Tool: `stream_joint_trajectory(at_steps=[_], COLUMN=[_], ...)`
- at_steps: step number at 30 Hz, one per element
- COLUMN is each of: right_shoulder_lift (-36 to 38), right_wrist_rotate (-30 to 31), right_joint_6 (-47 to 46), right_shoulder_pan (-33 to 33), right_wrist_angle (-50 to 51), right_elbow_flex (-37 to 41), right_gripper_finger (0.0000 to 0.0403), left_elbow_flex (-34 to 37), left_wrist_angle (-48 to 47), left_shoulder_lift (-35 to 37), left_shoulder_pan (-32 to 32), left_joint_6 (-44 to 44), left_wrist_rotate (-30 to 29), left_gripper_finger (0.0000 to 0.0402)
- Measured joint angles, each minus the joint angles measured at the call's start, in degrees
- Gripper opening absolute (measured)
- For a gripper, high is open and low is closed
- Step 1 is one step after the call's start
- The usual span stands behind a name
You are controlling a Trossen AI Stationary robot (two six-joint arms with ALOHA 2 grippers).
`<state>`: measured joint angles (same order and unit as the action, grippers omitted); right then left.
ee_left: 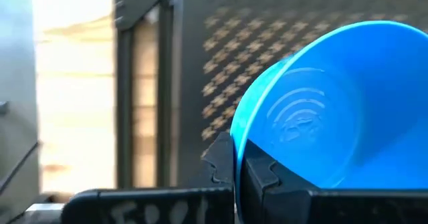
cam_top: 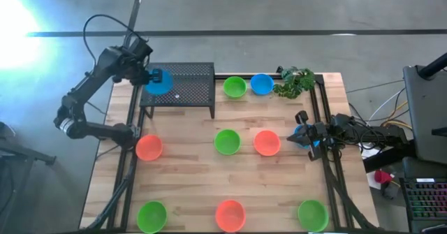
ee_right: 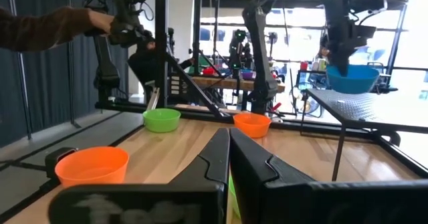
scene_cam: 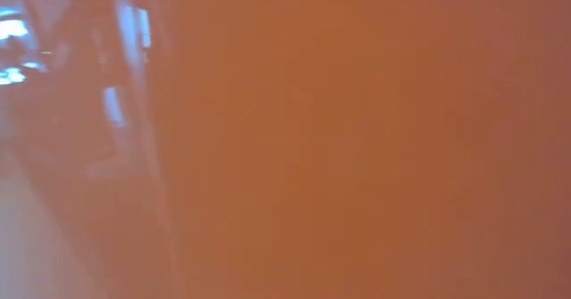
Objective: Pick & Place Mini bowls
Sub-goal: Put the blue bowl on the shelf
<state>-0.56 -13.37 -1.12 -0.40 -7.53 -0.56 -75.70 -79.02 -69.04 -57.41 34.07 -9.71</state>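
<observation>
I've got the left gripper (ee_left: 235, 167) pinched on the blue bowl's (ee_left: 334, 110) thin rim: light, slick plastic. The right gripper (ee_right: 229, 158) idles, fingers together, empty.

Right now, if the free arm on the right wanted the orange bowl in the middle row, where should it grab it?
Probably by the rim. The orange bowl sits upright and open-side up on the table, apart from the green bowl beside it. Coming from above on its right side, nearest the right gripper, one finger could slip inside the thin wall and one outside.
</observation>
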Motion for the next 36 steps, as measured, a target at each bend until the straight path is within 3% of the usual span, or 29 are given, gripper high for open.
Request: stream_joint_trajectory(at_steps=[5,15,36], right_shoulder_lift=[0.0,0.0,0.0], right_wrist_rotate=[0.0,0.3,0.5], right_joint_6=[0.3,1.7,1.3], right_shoulder_pan=[0.0,0.0,0.0], right_wrist_angle=[0.0,0.0,0.0], right_elbow_flex=[0.0,0.0,0.0], right_gripper_finger=[0.0008,0.0008,0.0008], left_elbow_flex=[0.0,0.9,6.5], left_wrist_angle=[-2.0,0.7,5.6], left_shoulder_lift=[2.7,4.3,4.3], left_shoulder_pan=[0.0,0.0,0.0], left_joint_6=[3.4,7.0,6.3], left_wrist_rotate=[-4.7,-8.8,-7.1], left_gripper_finger=[0.0,0.0,0.0])
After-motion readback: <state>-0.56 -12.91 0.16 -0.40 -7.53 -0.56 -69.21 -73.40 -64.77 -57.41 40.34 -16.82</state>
